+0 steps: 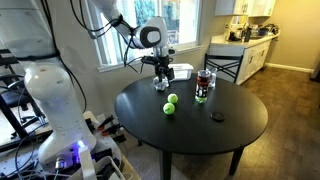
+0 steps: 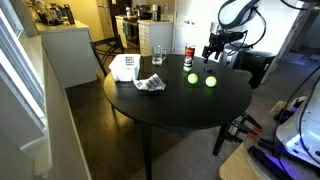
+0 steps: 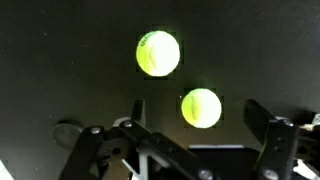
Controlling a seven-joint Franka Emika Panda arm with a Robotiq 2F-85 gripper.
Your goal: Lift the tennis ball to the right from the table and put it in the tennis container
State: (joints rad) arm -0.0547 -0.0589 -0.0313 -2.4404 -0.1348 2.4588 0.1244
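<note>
Two yellow-green tennis balls lie close together on the round black table [image 1: 240, 125]. In an exterior view they show as one ball [image 1: 172, 99] and its twin [image 1: 167, 108]; in an exterior view from across the table, as one [image 2: 192, 78] and its twin [image 2: 210, 81]. The tennis container [image 1: 204, 85], a clear tube with a dark red upper part, stands upright behind them [image 2: 190, 52]. My gripper [image 1: 163, 76] hangs open above the balls, touching neither. In the wrist view one ball [image 3: 201, 107] sits between the open fingers [image 3: 200, 118], and the second ball [image 3: 158, 53] lies beyond.
A small black object [image 1: 216, 117] lies on the table near the container. A low white tray [image 2: 125, 67], a clear glass [image 2: 157, 55] and a crumpled cloth napkin [image 2: 150, 84] sit on the table's far side. A chair [image 1: 222, 68] stands behind the table.
</note>
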